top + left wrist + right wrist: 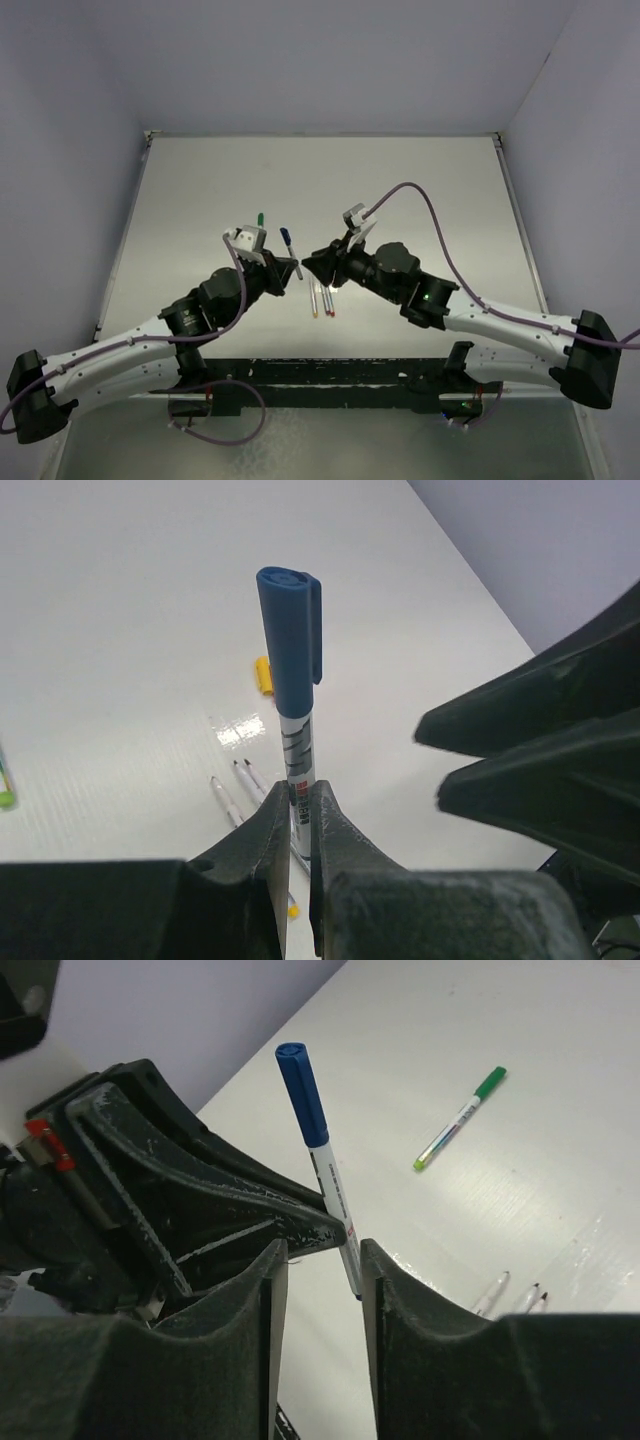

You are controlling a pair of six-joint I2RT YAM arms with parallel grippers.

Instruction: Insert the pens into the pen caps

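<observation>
At mid-tabletop (400,180), the left jaws are clamped on the lower barrel of one capped blue pen (293,680), held upright; its bottom end sticks out below them. The right jaws stand partly open with that pen just beyond their fingertips. One green pen (460,1125) and one yellow cap (263,675) lie apart. Three uncapped pens (497,1290) lie together, partly cut off.

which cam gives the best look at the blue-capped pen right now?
Left wrist. The blue-capped pen stands upright mid-frame, large and sharp, cap on, barrel clamped in the left gripper. Right wrist shows it too, but smaller and tilted. Top external shows it only as a tiny sliver, too small for detail.
</observation>
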